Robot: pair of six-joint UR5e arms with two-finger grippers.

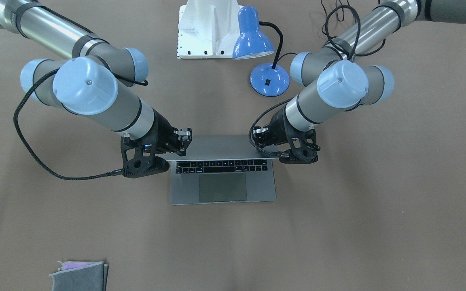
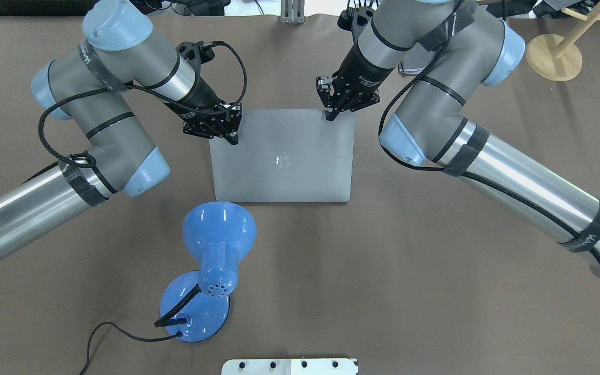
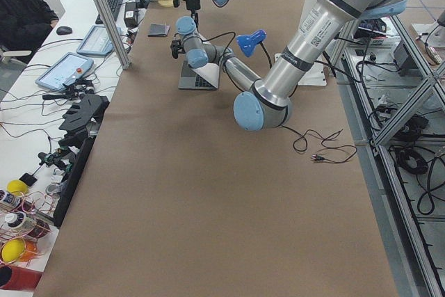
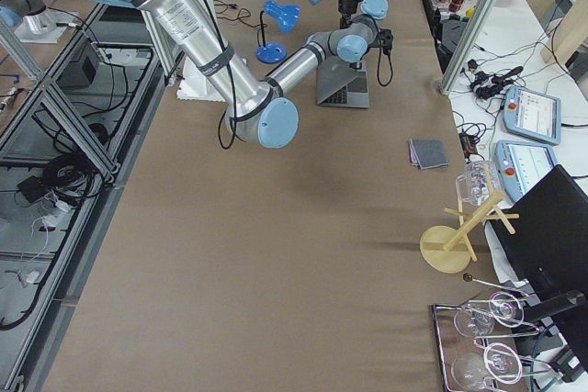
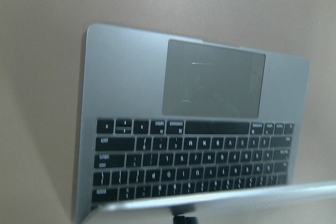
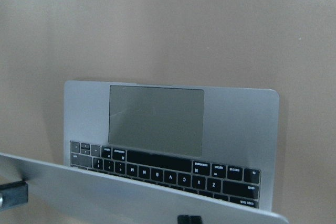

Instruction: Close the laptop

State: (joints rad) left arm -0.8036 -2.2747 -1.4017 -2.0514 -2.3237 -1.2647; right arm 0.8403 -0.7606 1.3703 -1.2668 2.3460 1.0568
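Fingertips of the left gripper (image 2: 232, 134) and the right gripper (image 2: 329, 111) sit at the two free corners of the lid (image 2: 279, 140), one each. Both pairs are shut; whether either is pinching the edge, you cannot tell from any view.

Your laptop (image 2: 284, 177) stands mid-table (image 2: 435, 271), in the centre of the overhead frame, with its hinge toward the bottom of that frame. Its lid leans forward over the keyboard (image 1: 221, 166), so the front-facing view shows only two rows of keys and the trackpad (image 1: 222, 187) below the lid's edge.

That edge is the axis that matters. It runs straight across the frame from one gripper to the other, so neither arm is nearer. The base lies below and beyond the fingers, toward the top of the overhead frame. I judge that your closing push must go down and that way, with both corners moving together.

Your lamp (image 2: 216, 245) stands near the hinge side, lower left of the overhead frame, apart from the laptop.
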